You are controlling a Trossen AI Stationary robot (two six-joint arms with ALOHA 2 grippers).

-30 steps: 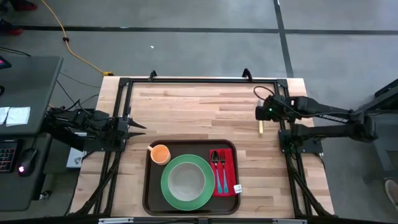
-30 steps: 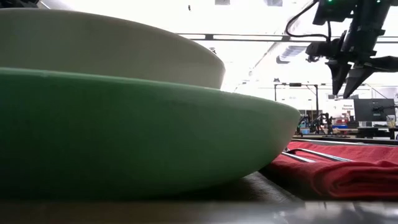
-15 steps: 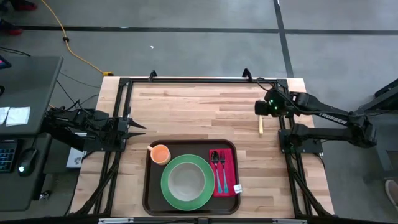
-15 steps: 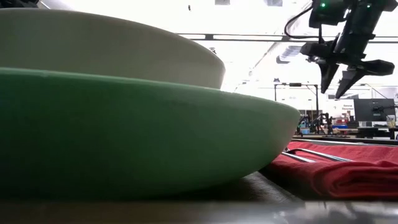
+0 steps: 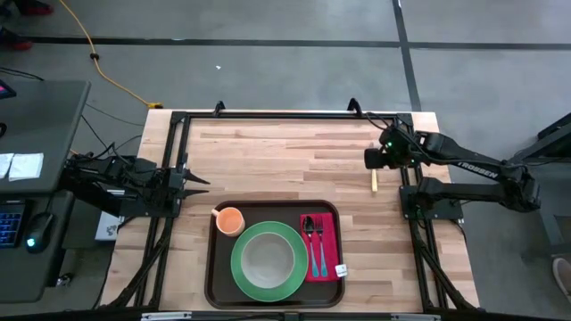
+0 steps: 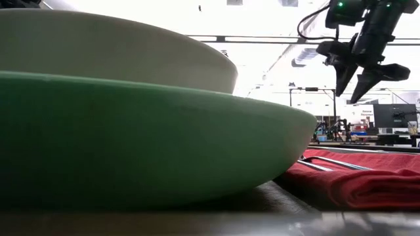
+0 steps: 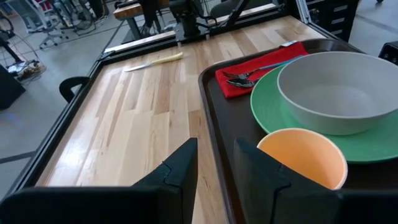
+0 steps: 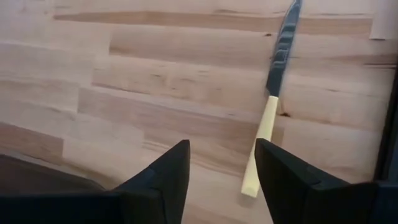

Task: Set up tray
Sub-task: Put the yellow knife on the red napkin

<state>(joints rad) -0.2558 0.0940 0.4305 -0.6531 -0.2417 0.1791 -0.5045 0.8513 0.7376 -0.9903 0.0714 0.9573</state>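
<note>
Wooden planks fill the space below my right gripper [image 8: 216, 174], and a knife [image 8: 272, 102] with a pale handle lies on them just off one fingertip, touched by nothing. A second ago those fingers stood closer together; now they are partly open and hold nothing, and the arm has drawn slightly back, so I judge I am lining up to take the knife, the one piece not yet on the tray [image 5: 213, 272]. That tray sits well away from these fingers, toward the near table edge, carrying a green plate [image 5: 265, 259] with a bowl, an orange cup [image 5: 230, 219] and a red napkin [image 5: 323, 250] with fork and spoon. My left gripper [image 7: 214, 163] waits beside the tray's rim, partly open and empty. The overhead and left wrist views show how far knife and tray lie apart; only my right wrist view shows the knife's slant between my fingers.
</note>
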